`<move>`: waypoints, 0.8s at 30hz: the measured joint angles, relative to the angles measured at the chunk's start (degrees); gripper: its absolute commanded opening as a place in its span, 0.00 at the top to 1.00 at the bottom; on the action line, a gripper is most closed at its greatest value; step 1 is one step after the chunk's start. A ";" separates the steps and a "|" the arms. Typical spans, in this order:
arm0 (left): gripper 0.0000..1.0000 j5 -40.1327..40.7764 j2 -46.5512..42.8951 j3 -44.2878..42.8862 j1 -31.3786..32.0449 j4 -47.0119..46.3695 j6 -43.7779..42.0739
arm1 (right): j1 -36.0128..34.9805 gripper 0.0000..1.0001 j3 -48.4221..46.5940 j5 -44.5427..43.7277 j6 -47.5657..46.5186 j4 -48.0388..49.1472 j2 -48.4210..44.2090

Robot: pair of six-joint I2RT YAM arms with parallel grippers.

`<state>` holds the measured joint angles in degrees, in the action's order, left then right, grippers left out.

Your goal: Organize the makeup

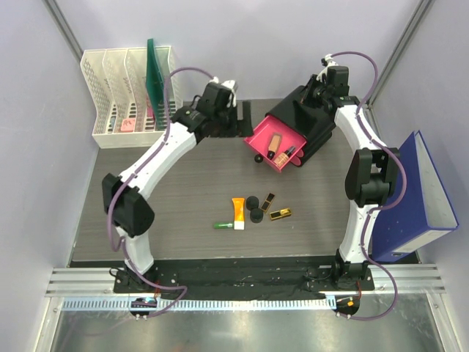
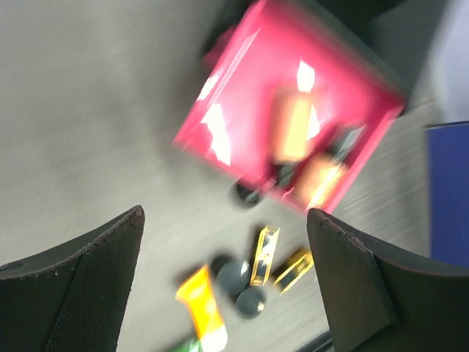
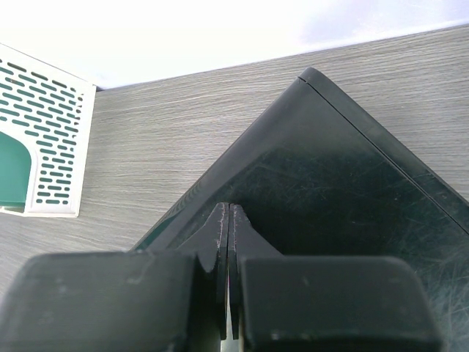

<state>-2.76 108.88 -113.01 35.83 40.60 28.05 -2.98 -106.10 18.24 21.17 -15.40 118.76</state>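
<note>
The black box [image 1: 311, 121] stands at the back right with its pink drawer [image 1: 260, 136] pulled out. Two beige bottles [image 1: 275, 144] [image 1: 287, 154] lie in the drawer. A small black round knob is fixed to the drawer's front. Mid-table lie the orange tube [image 1: 238, 211], green tube [image 1: 223, 225], two black compacts [image 1: 253, 202] [image 1: 256, 215] and two gold-black sticks [image 1: 268, 200] [image 1: 280, 214]. My left gripper [image 1: 242, 123] hangs open and empty left of the drawer, also seen in its wrist view [image 2: 223, 220]. My right gripper [image 3: 229, 209] is shut, empty, over the box top [image 3: 330, 183].
A white file rack [image 1: 128, 88] with a green folder [image 1: 155, 73] and a small pink block [image 1: 128, 125] stands at the back left. A blue binder [image 1: 414, 194] leans at the right edge, beside the right arm.
</note>
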 measured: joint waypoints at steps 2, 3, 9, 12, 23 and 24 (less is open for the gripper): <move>0.12 0.96 -3.50 6.64 -1.27 1.25 1.95 | 0.02 0.99 0.00 0.00 0.00 0.02 0.00; 0.12 1.18 -4.57 9.94 -1.53 1.88 3.15 | 0.04 0.99 0.00 0.00 0.02 0.00 0.00; 0.14 -0.70 -2.95 23.30 -1.11 5.73 8.24 | 0.11 0.99 0.00 0.13 0.02 0.02 0.00; 0.24 -4.50 -0.59 26.36 -1.31 5.99 10.67 | 0.11 0.99 0.02 0.15 0.04 0.02 0.00; 0.40 -20.37 9.40 28.96 -3.02 1.53 15.06 | 0.11 0.99 0.24 0.52 0.22 0.26 0.00; 0.43 -21.31 9.64 28.96 -3.02 1.07 15.10 | 0.13 0.99 0.26 0.55 0.22 0.31 0.00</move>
<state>-24.08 118.52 -84.05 32.82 41.67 43.16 -2.85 -105.84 18.79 21.39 -15.09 118.76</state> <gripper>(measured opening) 0.606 0.015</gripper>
